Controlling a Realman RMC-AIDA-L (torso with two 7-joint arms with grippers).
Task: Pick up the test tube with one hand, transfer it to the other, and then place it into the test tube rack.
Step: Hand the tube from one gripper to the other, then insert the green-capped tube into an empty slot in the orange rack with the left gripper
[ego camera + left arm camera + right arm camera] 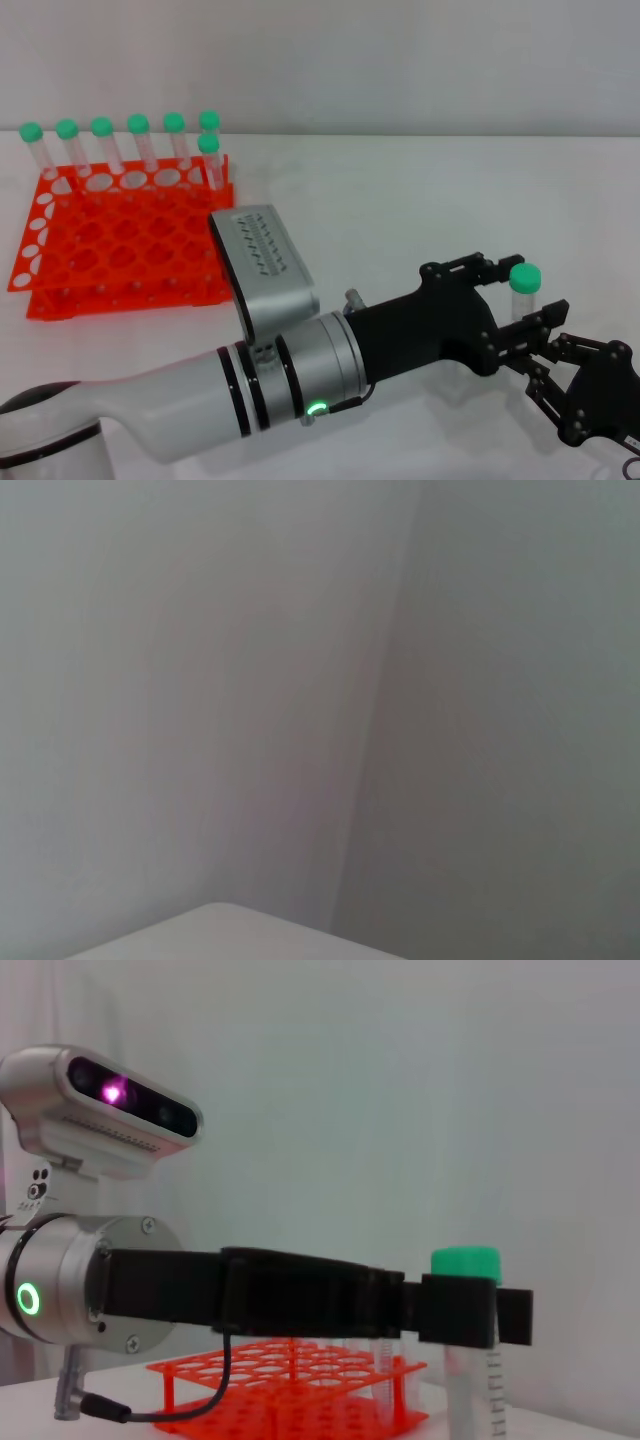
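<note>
The test tube (523, 292) stands upright with its green cap on top, low at the right of the head view. My left gripper (518, 300), on the green-lit arm, reaches across from the left and is open around the tube just under the cap. My right gripper (532, 358) comes up from the lower right corner and is shut on the tube's lower part. In the right wrist view a left finger (460, 1310) crosses the tube (470, 1390) below the cap. The orange-red test tube rack (120, 240) lies at the far left and also shows in the right wrist view (290, 1380).
Several green-capped tubes (138, 140) stand in the rack's back row. The left arm's camera housing (262, 262) sits between the rack and the grippers. The white table (420, 200) stretches behind them. The left wrist view shows only blank walls and a corner of the table.
</note>
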